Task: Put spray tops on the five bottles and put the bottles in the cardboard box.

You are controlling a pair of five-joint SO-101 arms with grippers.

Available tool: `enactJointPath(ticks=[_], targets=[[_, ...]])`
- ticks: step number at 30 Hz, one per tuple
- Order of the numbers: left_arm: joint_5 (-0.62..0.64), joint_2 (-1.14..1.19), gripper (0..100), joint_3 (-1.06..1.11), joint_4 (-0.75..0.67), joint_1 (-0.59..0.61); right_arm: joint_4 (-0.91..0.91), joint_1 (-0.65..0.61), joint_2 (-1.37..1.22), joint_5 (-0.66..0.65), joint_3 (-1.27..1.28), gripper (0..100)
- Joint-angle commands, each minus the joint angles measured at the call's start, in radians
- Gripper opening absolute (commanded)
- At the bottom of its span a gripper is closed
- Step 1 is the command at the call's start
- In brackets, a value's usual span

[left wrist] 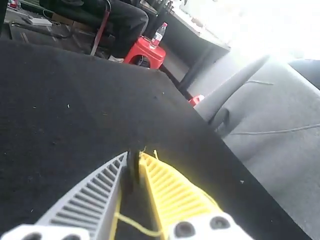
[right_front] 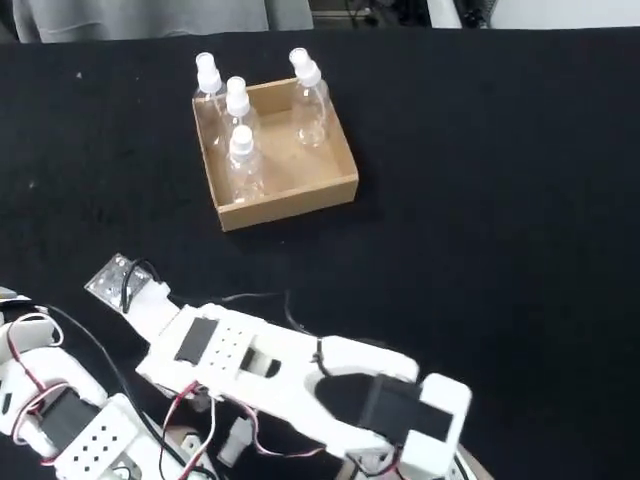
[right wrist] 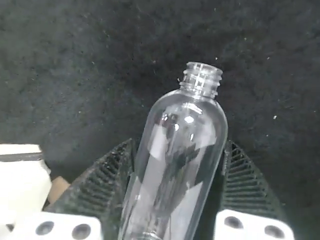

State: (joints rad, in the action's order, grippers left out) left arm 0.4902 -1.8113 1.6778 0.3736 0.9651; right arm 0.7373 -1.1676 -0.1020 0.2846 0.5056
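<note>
1. Nearest you, your right gripper [right wrist: 180, 146] is closing on a clear plastic bottle [right wrist: 175, 165]; its two black ribbed fingers [right wrist: 107, 175] are on either side of the bottle; the bottle's threaded neck is open and points away from the wrist; the black table cloth [right wrist: 75, 60] lies behind it; you cannot tell whether the bottle touches the cloth.
2. Your left gripper [left wrist: 134, 156] has a grey ribbed finger [left wrist: 95, 195] and a yellow ribbed finger [left wrist: 170, 190]; they are closed tip to tip, holding nothing; the gripper points across the black cloth towards the table's edge.
3. Seen from above, a white arm [right_front: 290, 370] with red and black wires lies across the near edge of the table; it is your right arm.
4. Farther back, well apart from the arm, a shallow square brown cardboard box [right_front: 290, 198] sits on the cloth, turned slightly.
5. Inside the box stand four clear bottles with white spray tops, all upright; the front bottle [right_front: 243, 160] is near the left wall; the middle bottle [right_front: 238, 105] is just behind it; the corner bottle [right_front: 211, 90] is at the back left; the fourth bottle [right_front: 310, 95] is at the back right corner.
</note>
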Motion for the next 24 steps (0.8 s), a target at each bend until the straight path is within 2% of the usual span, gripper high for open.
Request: enactJointPath(ticks=[1, 11, 21, 24], targets=[[-0.002, -0.011, 3, 0.022, -0.021, 0.013, 0.014, 0.048, 0.005, 0.002, -0.053, 22.2], [-0.002, -0.011, 3, 0.022, -0.021, 0.013, 0.072, 0.091, 0.007, -0.032, -0.074, 11.3], [-0.002, -0.011, 3, 0.022, -0.021, 0.012, 0.216, 0.169, 0.153, -0.051, -0.073, 10.3], [-0.002, -0.011, 3, 0.022, -0.021, 0.010, 0.250, 0.196, 0.168, -0.118, -0.071, 10.3]])
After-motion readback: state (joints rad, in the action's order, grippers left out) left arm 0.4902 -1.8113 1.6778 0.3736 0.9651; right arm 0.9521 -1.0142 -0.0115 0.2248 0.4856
